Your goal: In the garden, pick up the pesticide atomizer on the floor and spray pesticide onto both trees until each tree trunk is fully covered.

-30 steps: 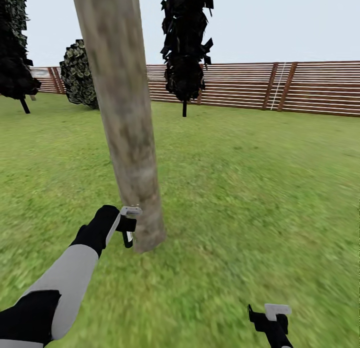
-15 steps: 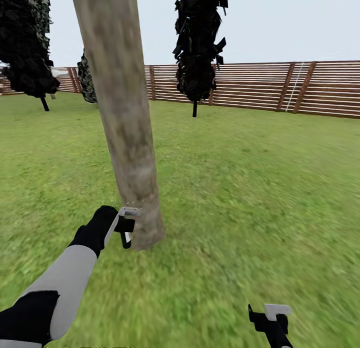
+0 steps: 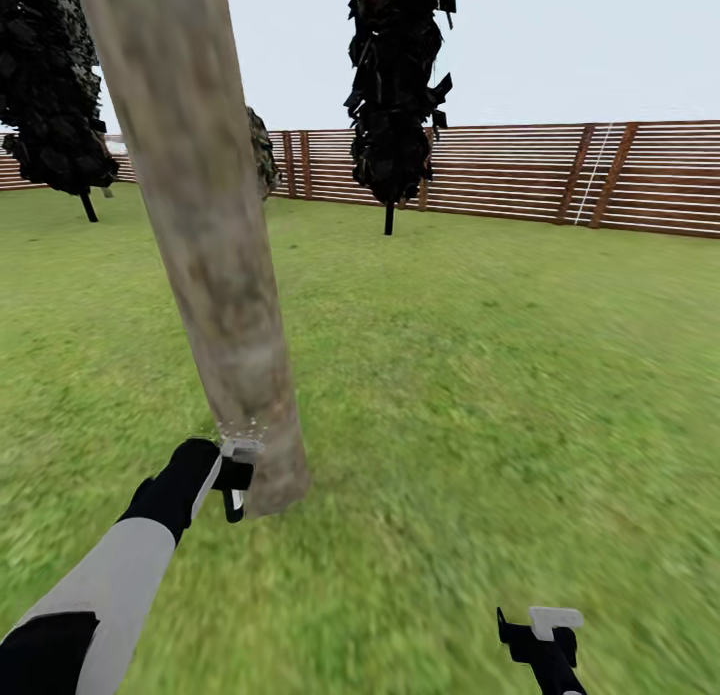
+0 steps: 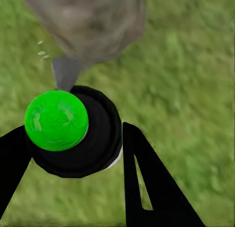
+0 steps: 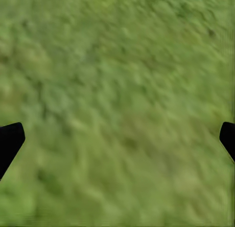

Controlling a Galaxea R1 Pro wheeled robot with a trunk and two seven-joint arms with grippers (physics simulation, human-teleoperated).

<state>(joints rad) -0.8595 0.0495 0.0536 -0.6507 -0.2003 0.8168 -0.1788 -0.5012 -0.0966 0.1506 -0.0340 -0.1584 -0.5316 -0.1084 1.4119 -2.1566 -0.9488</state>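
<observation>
Head view: the trunk (image 3: 215,275) now stands further left in frame than a second ago as the camera shifted, with fine droplets at its base by the left gripper (image 3: 234,475), so spraying seems underway. Left wrist view: fingers (image 4: 147,188) clench the atomizer (image 4: 73,129), nozzle near the bark. Right wrist view: right gripper (image 5: 117,138) spread wide over grass (image 5: 122,89), empty.

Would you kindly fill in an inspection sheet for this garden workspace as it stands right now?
Surface: green grass lawn, flat.
Job's things: pesticide atomizer, green cap, black body, nozzle aimed at the base of the tree trunk; small pale droplets near the nozzle. The trunk is mottled grey-tan; spray coverage cannot be judged.
Clutter: nothing seen.
Grippers: left gripper shut on the atomizer beside the trunk base; right gripper open and empty, over grass.
Cables: nothing seen.
Surroundings: brown slatted fence along the far edge; black-leaved trees on thin stems before it; pale sky.
</observation>
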